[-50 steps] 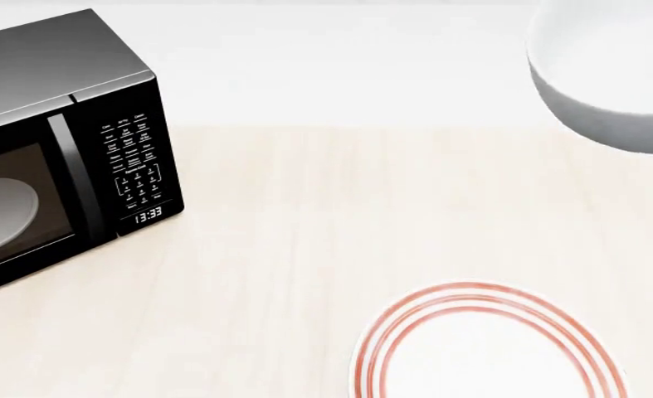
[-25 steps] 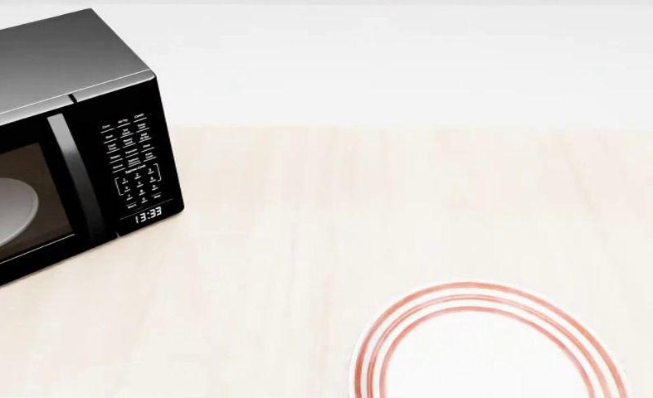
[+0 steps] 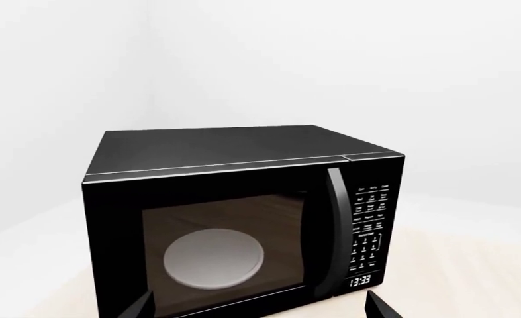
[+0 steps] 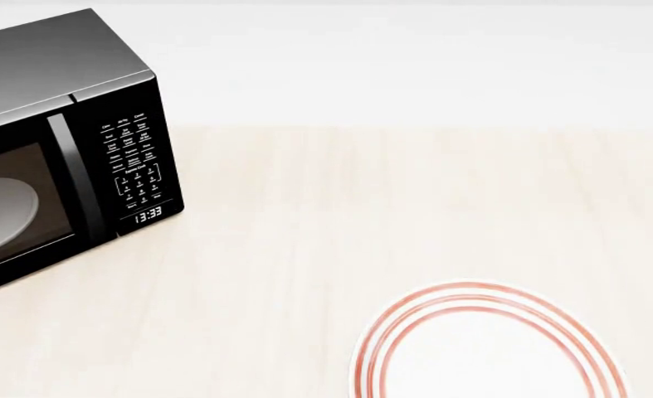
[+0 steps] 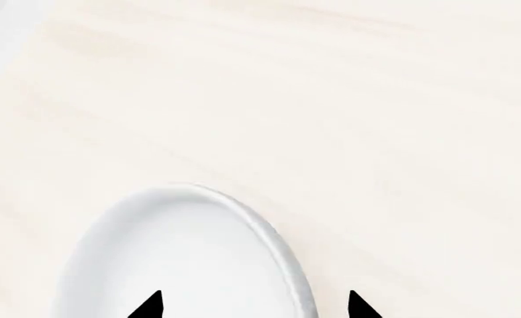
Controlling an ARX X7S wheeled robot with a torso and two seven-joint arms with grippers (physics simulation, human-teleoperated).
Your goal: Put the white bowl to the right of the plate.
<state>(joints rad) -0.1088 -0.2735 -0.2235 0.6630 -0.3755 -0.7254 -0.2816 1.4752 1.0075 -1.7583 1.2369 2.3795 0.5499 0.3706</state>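
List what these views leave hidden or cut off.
- White bowl: absent from the head view; right wrist view's edge crops it.
- Plate: head view's edge crops its near side.
- Right pincer: only fingertips show, straddling the bowl's rim; grip unclear.
- Left pincer: only fingertips show.

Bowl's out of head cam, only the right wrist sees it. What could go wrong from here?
1. The white bowl shows only in the right wrist view, its rim between the right gripper fingertips. Whether they are clamped on it cannot be told; a loose hold could drop it.
2. The plate is missing from that wrist view, so the bowl may be set on its rim or too far from it.
3. The left gripper faces the microwave; a stray move could bump it.
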